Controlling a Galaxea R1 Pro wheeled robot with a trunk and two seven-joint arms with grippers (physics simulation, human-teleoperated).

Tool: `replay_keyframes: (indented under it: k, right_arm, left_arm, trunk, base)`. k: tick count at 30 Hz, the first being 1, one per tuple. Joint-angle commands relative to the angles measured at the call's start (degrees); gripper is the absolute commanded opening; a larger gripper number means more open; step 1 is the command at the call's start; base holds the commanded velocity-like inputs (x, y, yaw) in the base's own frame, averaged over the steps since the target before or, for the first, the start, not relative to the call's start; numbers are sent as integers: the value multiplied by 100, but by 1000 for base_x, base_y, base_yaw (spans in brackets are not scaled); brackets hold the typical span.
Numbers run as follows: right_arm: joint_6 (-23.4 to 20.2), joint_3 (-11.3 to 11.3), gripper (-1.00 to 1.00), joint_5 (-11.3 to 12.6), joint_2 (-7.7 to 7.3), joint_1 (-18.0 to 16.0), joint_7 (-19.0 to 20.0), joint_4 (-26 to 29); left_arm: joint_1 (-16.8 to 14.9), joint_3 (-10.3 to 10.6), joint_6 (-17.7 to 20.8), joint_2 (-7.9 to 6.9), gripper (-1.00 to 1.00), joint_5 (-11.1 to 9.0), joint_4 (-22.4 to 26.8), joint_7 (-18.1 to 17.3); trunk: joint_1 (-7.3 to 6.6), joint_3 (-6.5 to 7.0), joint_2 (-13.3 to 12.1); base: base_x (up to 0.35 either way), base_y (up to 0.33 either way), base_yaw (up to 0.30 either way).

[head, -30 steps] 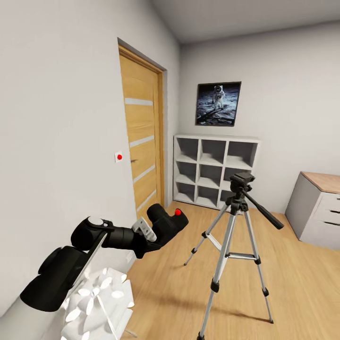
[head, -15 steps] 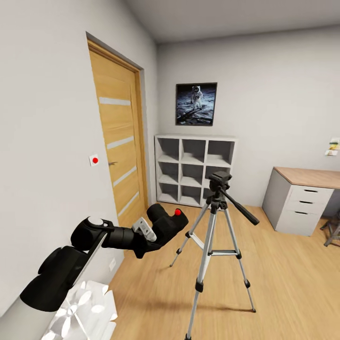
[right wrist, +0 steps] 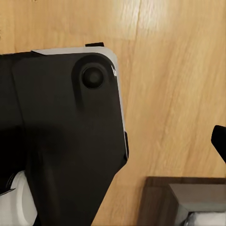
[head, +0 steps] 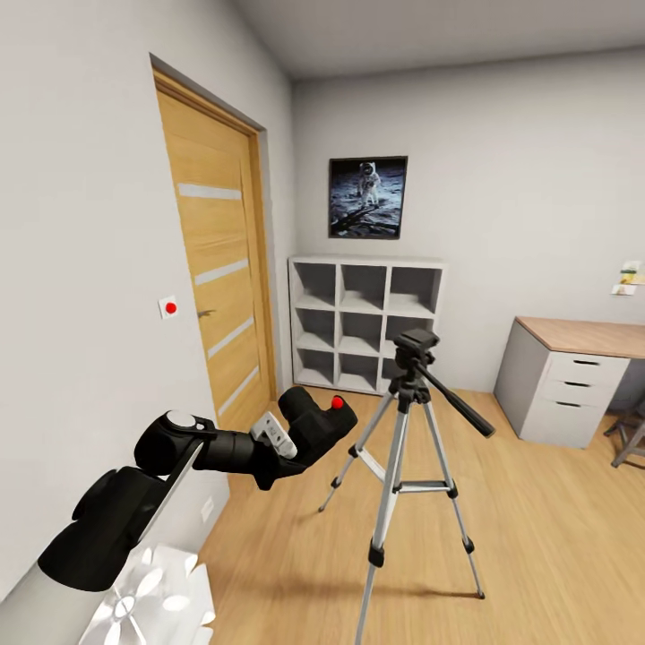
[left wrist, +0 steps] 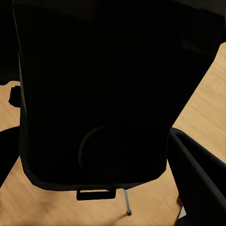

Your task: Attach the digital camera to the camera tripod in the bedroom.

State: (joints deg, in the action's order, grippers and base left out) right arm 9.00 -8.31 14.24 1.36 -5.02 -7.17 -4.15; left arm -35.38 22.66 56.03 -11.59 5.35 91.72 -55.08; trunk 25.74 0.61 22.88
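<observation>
In the head view my left gripper [head: 300, 441] is shut on the digital camera [head: 321, 421], a small black box with a red button on top, held at about waist height near the left wall. The left wrist view is close against the camera's dark body [left wrist: 99, 94], with a black finger [left wrist: 200, 181] beside it. The camera tripod [head: 417, 345] stands on the wood floor a short way to the right of the camera and beyond it, legs spread, with its black head bare and its pan handle sloping down to the right. The right wrist view has a black arm part [right wrist: 66, 136] over floorboards.
A pale wall [head: 72, 269] runs close along my left arm, with a wooden door [head: 210, 269] further on. White cube shelves [head: 363, 327] and an astronaut poster [head: 367, 197] are at the back. A desk with drawers [head: 573, 376] stands at the right. Open floor [head: 537, 537] lies around the tripod.
The whole picture has shifted, so the head camera has moved: door and tripod sit further left and the desk shows more. My left arm and the camera keep the same pose.
</observation>
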Motion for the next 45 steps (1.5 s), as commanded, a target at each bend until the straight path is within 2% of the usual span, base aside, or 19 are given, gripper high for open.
replay_keyframes:
  k: [1, 45]
  right_arm:
    - [41, -48, 100, 53, 4, -8, -4, -25]
    - [50, -49, 100, 53, 4, -8, -4, -25]
  left_arm:
    - [-4, 2, 15, -2, -100, 54, 4, -56]
    - [-4, 2, 29, 4, -100, 54, 4, -56]
  trunk:
    - [4, -2, 3]
    - [4, -2, 3]
  base:
    - [185, 65, -1]
    - [31, 7, -2]
